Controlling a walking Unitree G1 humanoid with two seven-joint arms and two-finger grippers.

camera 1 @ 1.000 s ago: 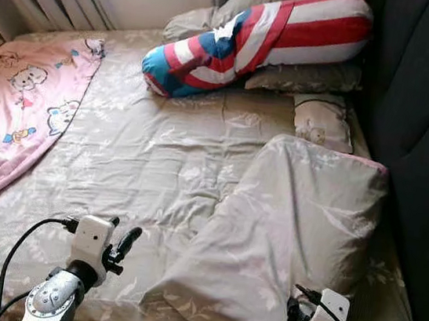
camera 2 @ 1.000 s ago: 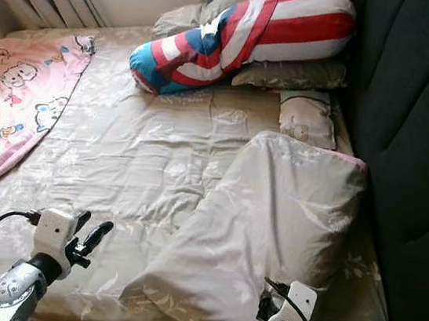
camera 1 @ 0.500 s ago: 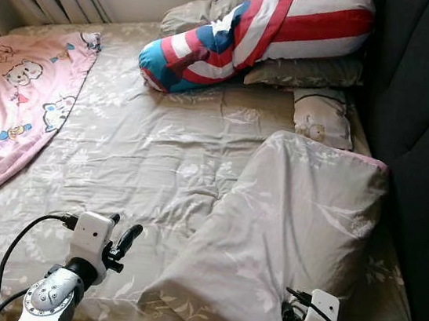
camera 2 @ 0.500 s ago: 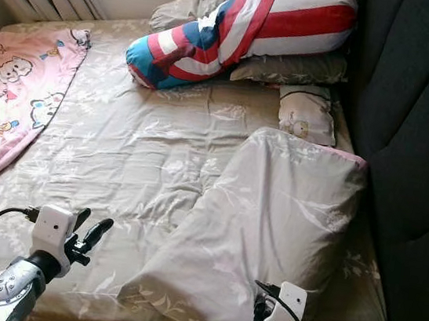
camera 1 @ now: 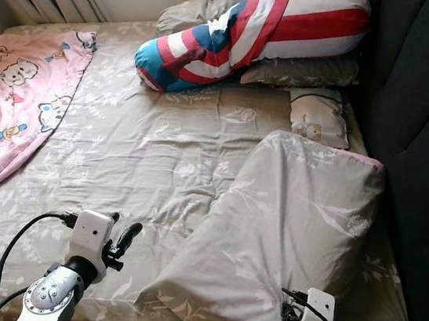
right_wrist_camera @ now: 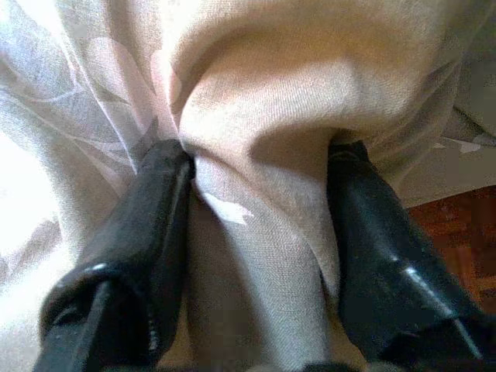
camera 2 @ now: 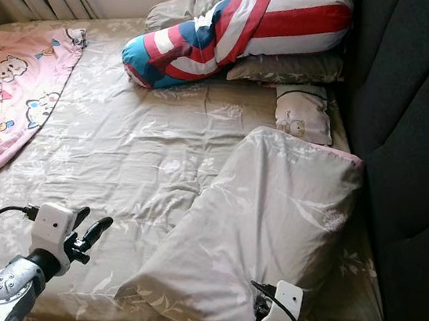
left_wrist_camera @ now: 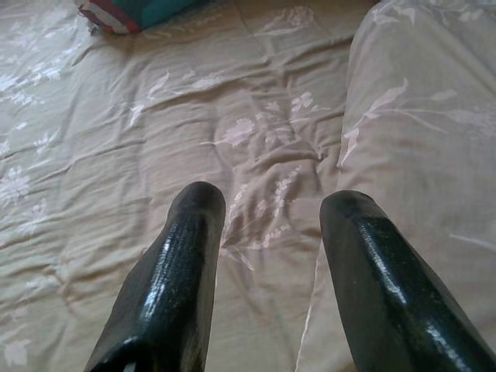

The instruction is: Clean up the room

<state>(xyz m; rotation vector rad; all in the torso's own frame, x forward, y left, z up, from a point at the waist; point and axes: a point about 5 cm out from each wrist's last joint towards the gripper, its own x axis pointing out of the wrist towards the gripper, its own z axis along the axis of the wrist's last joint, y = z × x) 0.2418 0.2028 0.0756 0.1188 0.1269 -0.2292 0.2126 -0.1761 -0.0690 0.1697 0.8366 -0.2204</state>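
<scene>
A beige flowered duvet (camera 1: pixel 153 144) covers the bed, and its right part is folded back into a thick flap (camera 1: pixel 293 226). My right gripper (right_wrist_camera: pixel 260 151) sits at the front edge of that flap, open, with a bunched fold of the cloth (right_wrist_camera: pixel 256 194) between its two black fingers. In the left eye view it shows low at the right (camera 1: pixel 289 317). My left gripper (camera 1: pixel 125 223) hovers over the flat duvet near the bed's front left. Its fingers stand open with nothing between them (left_wrist_camera: pixel 271 201).
A red, white and blue striped bolster (camera 1: pixel 255 31) lies on beige pillows (camera 1: pixel 301 71) at the bed's head, beside a small pillow (camera 1: pixel 319 119). A pink cartoon blanket (camera 1: pixel 7 109) drapes the left side. A dark padded headboard (camera 1: pixel 426 117) runs along the right.
The camera has drifted slightly, shifting the whole scene. My right gripper sits at about the same height against the folded duvet. The left gripper has held its place.
</scene>
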